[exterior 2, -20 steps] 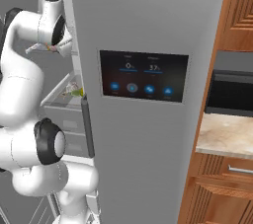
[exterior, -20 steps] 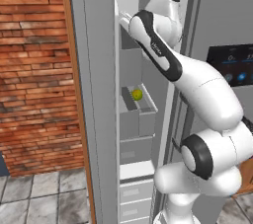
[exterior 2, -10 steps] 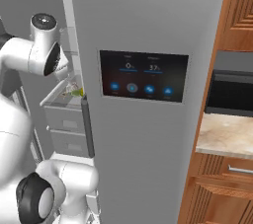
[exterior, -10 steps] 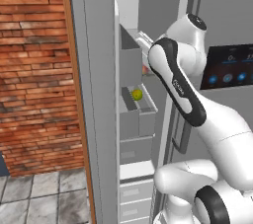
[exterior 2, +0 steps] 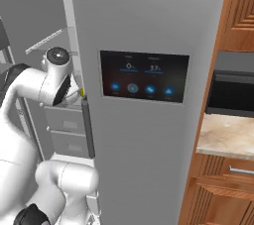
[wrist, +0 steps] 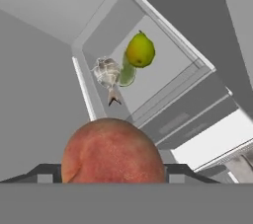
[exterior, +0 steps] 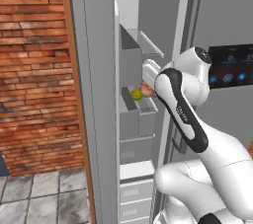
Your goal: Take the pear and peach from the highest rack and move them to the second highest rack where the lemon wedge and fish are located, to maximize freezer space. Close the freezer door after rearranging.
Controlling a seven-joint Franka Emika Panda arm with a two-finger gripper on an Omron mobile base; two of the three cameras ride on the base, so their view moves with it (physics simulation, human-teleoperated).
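Your gripper (wrist: 113, 181) holds the peach (wrist: 113, 150), fingers seemingly hidden behind it; ahead lie the pear (wrist: 140, 49) and fish (wrist: 107, 73).

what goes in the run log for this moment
tool: shut on peach | pear, fish: second rack | freezer door: open

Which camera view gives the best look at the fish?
The hand view: the fish lies in plain sight on the rack, beside the pear and a lemon wedge, beyond the held peach. From the left and right base views I cannot make it out.
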